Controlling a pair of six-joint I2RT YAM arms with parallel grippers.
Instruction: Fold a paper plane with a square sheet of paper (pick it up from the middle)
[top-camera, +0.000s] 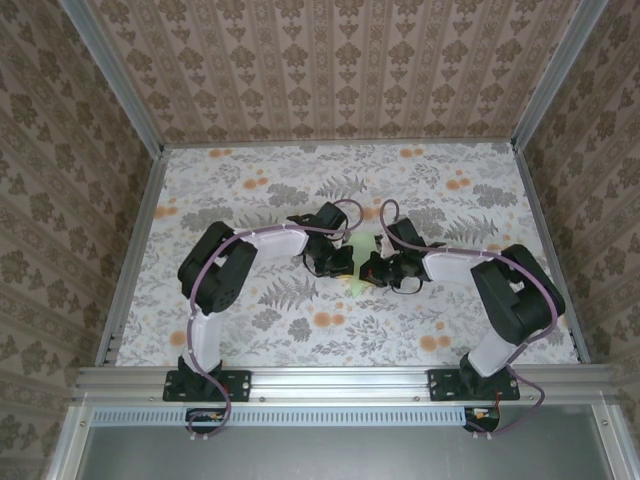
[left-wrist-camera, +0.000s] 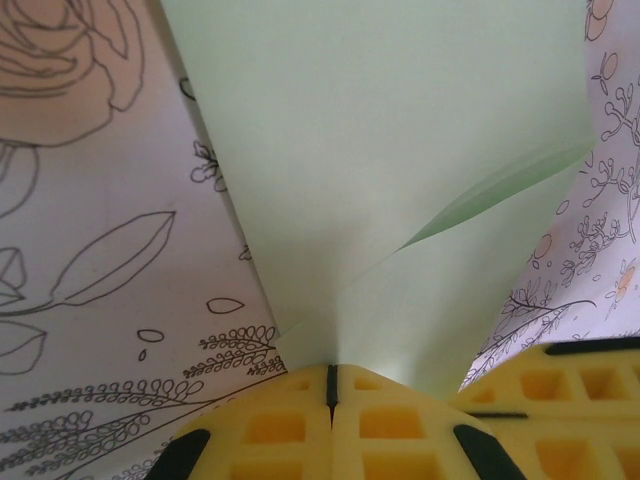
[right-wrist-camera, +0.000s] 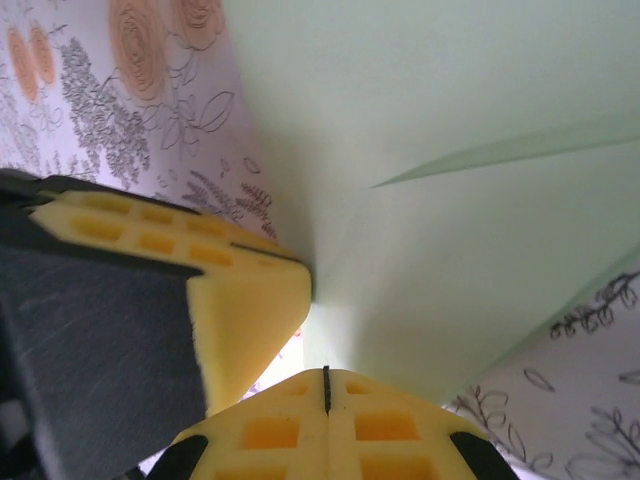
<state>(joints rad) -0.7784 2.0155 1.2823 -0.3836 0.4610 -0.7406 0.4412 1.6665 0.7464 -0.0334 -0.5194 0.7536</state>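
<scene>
A: So, where was the green paper (top-camera: 360, 244)?

B: Mid-table (top-camera: 250, 180), btwn the left gripper (top-camera: 338, 262) and right gripper (top-camera: 375, 268). From the top cam, just slivers of pale green peeked out past the black wrists, on their far and near sides.

A: And the look of it?

B: Thin, plain, pale green, no marks. In the left wrist cam it (left-wrist-camera: 400, 150) rose broad from the pads, w/ one folded flap whose edge ran as a darker green line up toward the right. The right wrist cam (right-wrist-camera: 450, 100) gave a similar flap edge, also slanting up to the right.

A: Grippers?

B: Left gripper (left-wrist-camera: 331, 385): yellow pads pressed together, the paper's crease running straight into the seam, so it was pinching the paper. Right gripper (right-wrist-camera: 327, 390): same, pads tight together w/ the paper's low corner at the seam.

A: How close were they?

B: V. close. The top cam had them tip to tip at centre, arms bent in from left and right. The left cam caught the right one's pads (left-wrist-camera: 560, 385) just beside its own. The right cam caught a left pad (right-wrist-camera: 240, 290) against the paper's edge.

A: Table?

B: Floral cloth, grey leaves + orange blooms. The wrist cams had its line-drawn flowers on both sides of the paper.
</scene>
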